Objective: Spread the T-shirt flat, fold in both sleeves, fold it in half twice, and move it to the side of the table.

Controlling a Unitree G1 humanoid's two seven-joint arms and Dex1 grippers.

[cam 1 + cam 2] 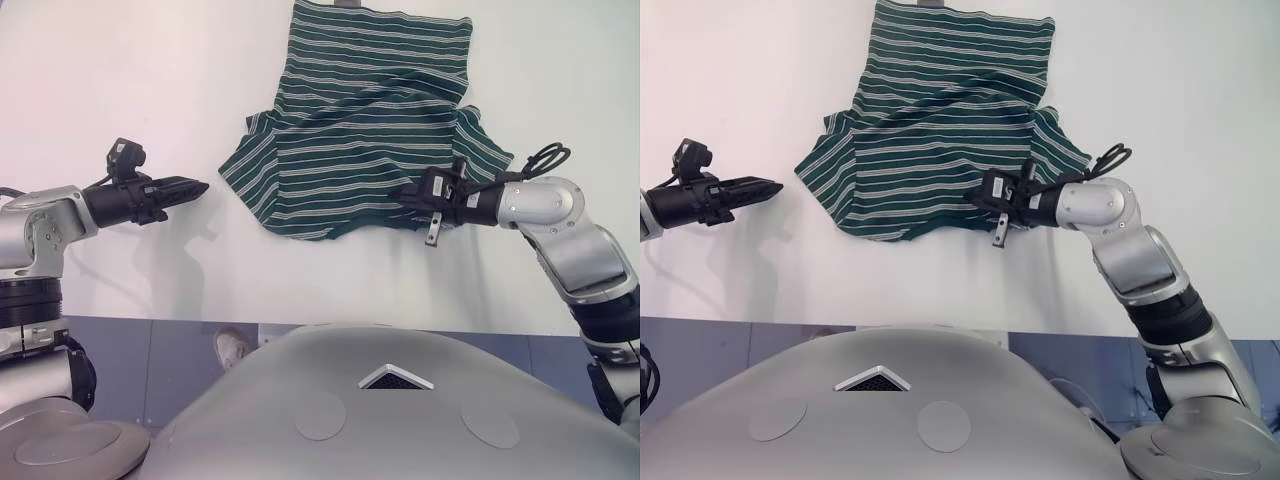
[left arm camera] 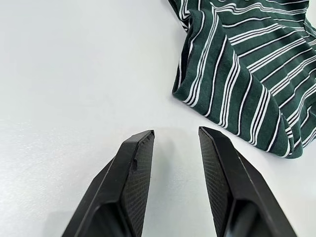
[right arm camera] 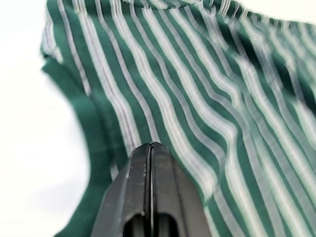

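We see the T-shirt [image 1: 360, 110], dark green with thin white stripes, lying rumpled on the white worktop [image 1: 120, 60], with creases running across its body and its near edge bunched. The left fingers [image 1: 200, 186] hover low over bare worktop, just short of the cloth and pointing toward it. From the left wrist camera we see them spread, with a clear gap between the two black tips [image 2: 140, 158] and nothing between them. The nearest part of the shirt, a sleeve [image 1: 250, 165] with its hemmed edge resting flat, lies just beyond those tips and off to one side. The right fingers [image 1: 405, 195] are at the shirt's near edge, on the side opposite the left fingers and touching the fabric. The right wrist camera shows them pressed together, with only a thin seam between the tips [image 3: 148, 158] and striped cloth spreading out directly ahead of and under them. They may have a fold of the hem pinched between them, but we cannot tell that from these views. The bulk of the shirt lies beyond both pairs of fingers, between them and closer to the right pair.
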